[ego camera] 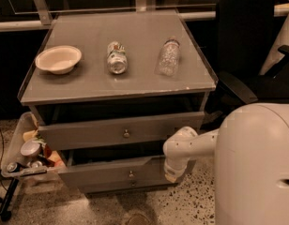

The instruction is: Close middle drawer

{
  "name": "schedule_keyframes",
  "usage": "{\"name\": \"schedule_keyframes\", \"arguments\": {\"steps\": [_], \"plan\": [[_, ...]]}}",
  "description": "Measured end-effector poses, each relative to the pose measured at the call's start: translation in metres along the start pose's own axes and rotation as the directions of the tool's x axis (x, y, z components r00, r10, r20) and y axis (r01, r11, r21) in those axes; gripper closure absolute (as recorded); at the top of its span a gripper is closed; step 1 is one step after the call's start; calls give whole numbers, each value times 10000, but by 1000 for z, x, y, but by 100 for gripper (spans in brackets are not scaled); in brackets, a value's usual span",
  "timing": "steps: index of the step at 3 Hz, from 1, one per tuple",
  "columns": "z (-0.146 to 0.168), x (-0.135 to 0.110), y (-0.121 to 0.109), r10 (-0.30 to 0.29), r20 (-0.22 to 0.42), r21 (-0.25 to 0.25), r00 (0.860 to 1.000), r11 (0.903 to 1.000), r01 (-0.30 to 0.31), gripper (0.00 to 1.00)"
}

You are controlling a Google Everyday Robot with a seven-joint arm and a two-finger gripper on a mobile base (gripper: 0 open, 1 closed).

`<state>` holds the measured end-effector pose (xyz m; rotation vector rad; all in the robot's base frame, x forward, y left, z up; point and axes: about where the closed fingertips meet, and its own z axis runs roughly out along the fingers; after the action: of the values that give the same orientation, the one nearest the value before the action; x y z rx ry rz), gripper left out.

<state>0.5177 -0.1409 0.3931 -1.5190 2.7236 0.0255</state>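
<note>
middle drawer [100, 175]: grey, low-fronted, is standing pulled out from the grey table [88, 86], its front panel projecting forward of the taller top drawer [88, 135] above it and showing one small round knob [131, 174]; a dark gap is showing between the two fronts. top drawer is also sitting partly out, carrying a like knob at its centre. lowest drawer front [111, 186] is lying just beneath, set further back. gripper [173, 175]: is hanging at the lower end of the white arm [191, 142], at the right end of the middle drawer's front panel; whether it is spread or pressed together cannot be told, nor whether it is touching the panel. arm is reaching leftward from the robot's white body [257, 168] and bending down at a rounded joint. table top is carrying, left to right and well apart: pale bowl [58, 58] sitting upright, can [117, 57] lying on its side, clear plastic bottle [168, 56] lying on its side. clear bin [22, 144] of clutter is sitting just beside the table's lower left. black chair [243, 41] is standing to the right, beyond the robot.
</note>
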Motion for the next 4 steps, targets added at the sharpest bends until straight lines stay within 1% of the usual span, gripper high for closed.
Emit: {"name": "schedule_keyframes", "arguments": {"steps": [1,2,3,4], "plan": [[1,-11,-16,25,97,308,9999,9995,-28,100],[1,-15,-23,19,116,434,9999,9991,-24,100],[-1,-24,-35,-66,150,669,9999,9977,56,100],[-2,-24,-35,-67,151,672,9999,9977,56,81]]}}
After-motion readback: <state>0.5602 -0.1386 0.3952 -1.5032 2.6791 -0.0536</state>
